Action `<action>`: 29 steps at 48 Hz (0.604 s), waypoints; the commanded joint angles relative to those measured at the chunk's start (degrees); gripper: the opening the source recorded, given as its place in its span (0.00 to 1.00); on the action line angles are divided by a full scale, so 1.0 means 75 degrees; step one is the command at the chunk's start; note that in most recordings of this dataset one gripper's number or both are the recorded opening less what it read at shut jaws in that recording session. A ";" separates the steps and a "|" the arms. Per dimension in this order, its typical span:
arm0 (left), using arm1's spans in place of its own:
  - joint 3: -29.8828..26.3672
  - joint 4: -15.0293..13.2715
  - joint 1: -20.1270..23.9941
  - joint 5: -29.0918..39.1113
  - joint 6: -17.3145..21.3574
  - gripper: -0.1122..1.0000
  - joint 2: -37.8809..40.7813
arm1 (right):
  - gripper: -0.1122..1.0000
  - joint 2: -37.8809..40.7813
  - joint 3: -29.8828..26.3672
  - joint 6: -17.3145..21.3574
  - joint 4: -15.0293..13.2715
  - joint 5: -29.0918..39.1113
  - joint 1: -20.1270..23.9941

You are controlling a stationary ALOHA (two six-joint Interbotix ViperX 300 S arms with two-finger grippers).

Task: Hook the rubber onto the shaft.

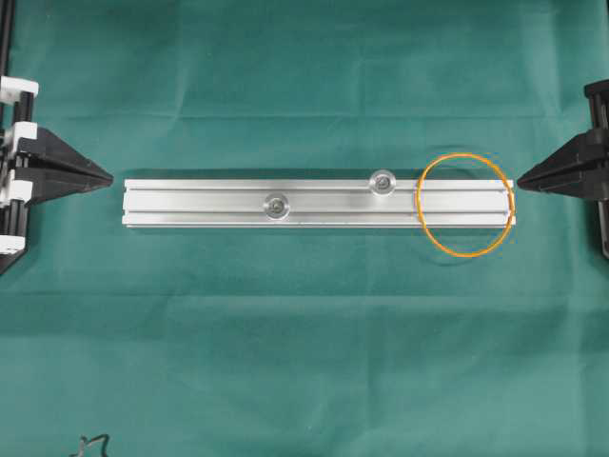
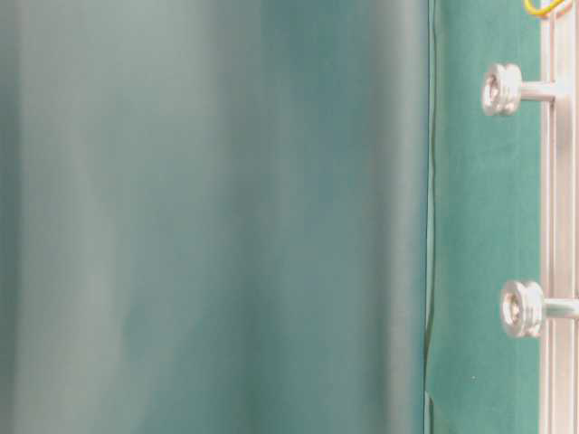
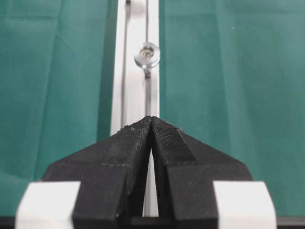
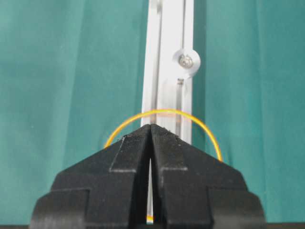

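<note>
There is 1 rubber [image 1: 465, 205], 1 silver rail [image 1: 200, 203], 2 shafts and 2 end effectors. The rubber is a thin orange loop (nearly a true circle, so it has no long axis of its own) lying flat across the right end of the rail, with arcs spilling onto the cloth above and below the rail in the overhead view. It circles neither shaft.

The rail runs left to right across the middle of the overhead view, its long axis in line with both end effectors. The 1st shaft [image 1: 277, 206] stands near the rail's middle on the lower groove; the 2nd shaft [image 1: 383, 182] stands further right on the upper edge, just left of the rubber and apart from it. From table level both show as round-headed pegs sticking out from the rail.

The left end effector [image 1: 107, 178] sits just off the rail's left end, tips pressed together and holding nothing. The right end effector [image 1: 520, 179] sits just off the right end, beside the rubber, its tips likewise pressed together with nothing between them.

The worktop [image 1: 304, 362] is covered by a dark green cloth with soft creases. At table level most of the view is blurred green.
</note>
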 commanded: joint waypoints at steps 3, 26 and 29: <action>-0.0223 0.0012 -0.0023 -0.0035 0.0012 0.10 0.0059 | 0.12 0.0082 -0.0293 0.0023 0.0012 0.0023 0.0012; -0.0258 0.0023 -0.0023 -0.0023 0.0012 0.10 0.0059 | 0.12 0.1078 -0.1113 0.0727 0.0059 0.3527 0.0012; -0.0281 0.0023 -0.0023 -0.0012 0.0012 0.10 0.0059 | 0.12 0.1184 -0.1230 0.0727 0.0047 0.3891 0.0012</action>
